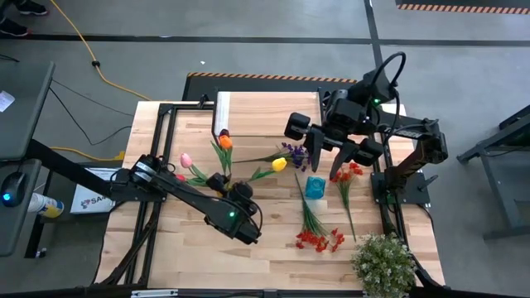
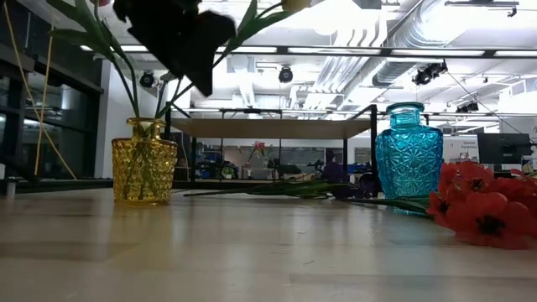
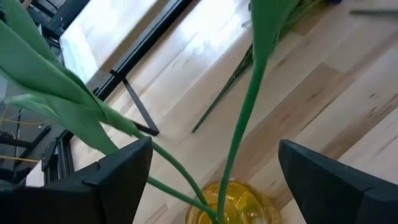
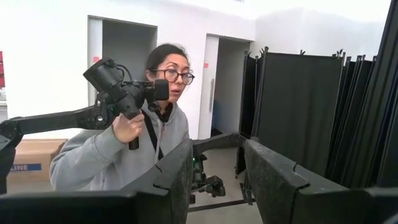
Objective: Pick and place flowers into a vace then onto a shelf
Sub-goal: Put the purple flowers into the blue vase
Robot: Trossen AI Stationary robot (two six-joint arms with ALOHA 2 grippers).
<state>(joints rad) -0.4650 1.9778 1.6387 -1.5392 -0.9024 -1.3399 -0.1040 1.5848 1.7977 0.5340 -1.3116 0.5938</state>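
Flowers half in the vase, shelf step still ahead

Starting at your left: the left gripper (image 1: 217,181) hangs right over the yellow vase (image 2: 144,159), fingers (image 3: 118,171) spread wide with nothing between them. The vase sits at about nine o'clock from the table's centre and already holds several stems; a pink tulip (image 1: 185,160) leans out toward ten o'clock, an orange tulip (image 1: 225,142) toward twelve and a yellow tulip (image 1: 279,164) toward three. My reading is that you are in the loading step, with this claw just clear of the bunch.

Moving right, a purple spray (image 1: 292,151) lies flat near centre, and the blue vase (image 1: 315,187) stands empty just past it. Red sprays (image 1: 315,238) lie at five o'clock from that vase, and another red flower (image 1: 348,174) at two o'clock from it.

The right gripper (image 1: 331,153) hovers high above the blue vase, tilted up toward the room, where a person (image 4: 124,149) stands; its fingers (image 4: 177,171) stand apart, empty.

The shelf (image 1: 265,112) waits at twelve o'clock, bare.

Next, you probably need a loose stem: drop a claw low, pinch mid-stem, lift it upright and thread it into a vase mouth
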